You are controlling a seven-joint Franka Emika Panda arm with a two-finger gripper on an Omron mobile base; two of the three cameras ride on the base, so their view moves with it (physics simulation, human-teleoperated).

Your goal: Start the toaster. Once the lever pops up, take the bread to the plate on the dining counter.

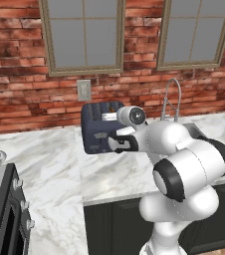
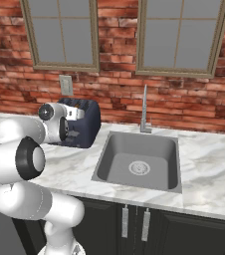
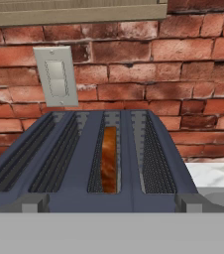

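Note:
The dark navy toaster (image 1: 95, 132) stands on the marble worktop against the brick wall, also in the right base view (image 2: 87, 127). In the hand view I look down its four slots (image 3: 84, 163) from the front. The bread (image 3: 109, 158), a brown slice, sits sunk in the third slot from the left. My two grey gripper fingers (image 3: 34, 202) show at the toaster's front edge. My gripper (image 1: 115, 144) hovers right at the toaster's front face, open, holding nothing. The plate and the dining counter are out of view.
A steel sink (image 2: 137, 162) with a tall faucet (image 2: 144, 112) lies right of the toaster. A wall outlet (image 3: 57, 77) is behind the toaster. A stove (image 1: 0, 209) stands at the left. Bare marble (image 1: 45, 164) spreads left of the toaster.

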